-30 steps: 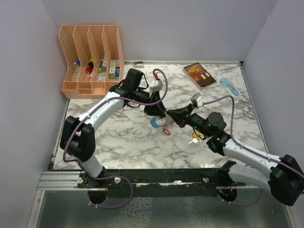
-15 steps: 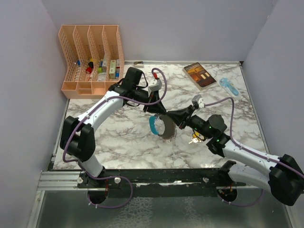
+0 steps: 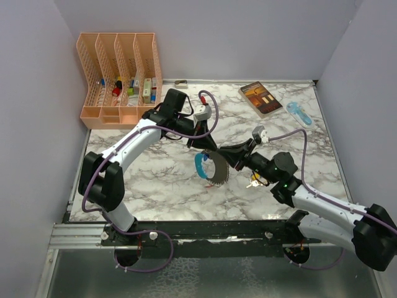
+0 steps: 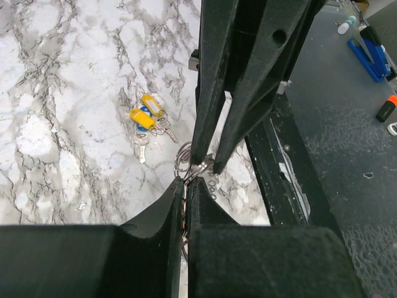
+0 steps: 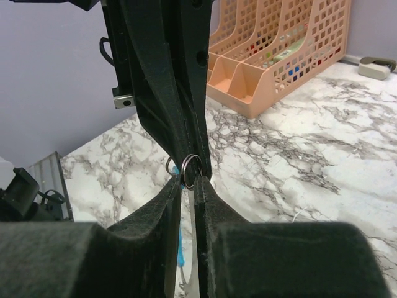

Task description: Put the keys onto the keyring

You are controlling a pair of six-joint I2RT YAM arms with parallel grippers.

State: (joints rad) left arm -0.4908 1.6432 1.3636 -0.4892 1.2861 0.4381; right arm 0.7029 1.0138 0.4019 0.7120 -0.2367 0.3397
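The keyring (image 3: 211, 167) hangs above the table between both grippers, with its light-blue curved piece (image 3: 200, 164) and fanned grey metal pieces (image 3: 219, 173) dangling below. My left gripper (image 3: 206, 146) is shut on its thin ring, which shows at my fingertips in the left wrist view (image 4: 184, 164). My right gripper (image 3: 222, 152) meets it tip to tip and is opening to let go of the same ring (image 5: 190, 171). Loose keys with yellow tags (image 3: 253, 182) lie on the marble under the right arm; they also show in the left wrist view (image 4: 147, 118). The red tag is hidden.
A peach file organizer (image 3: 118, 74) stands at the back left. A brown book (image 3: 260, 99) and a light-blue object (image 3: 299, 113) lie at the back right. A small metal item (image 3: 180, 82) sits by the back wall. The black rail (image 4: 291, 180) runs along the near edge.
The keyring already hung between both grippers a moment ago, and the grey pieces now fan out below. The grippers have stayed at about the same height since.
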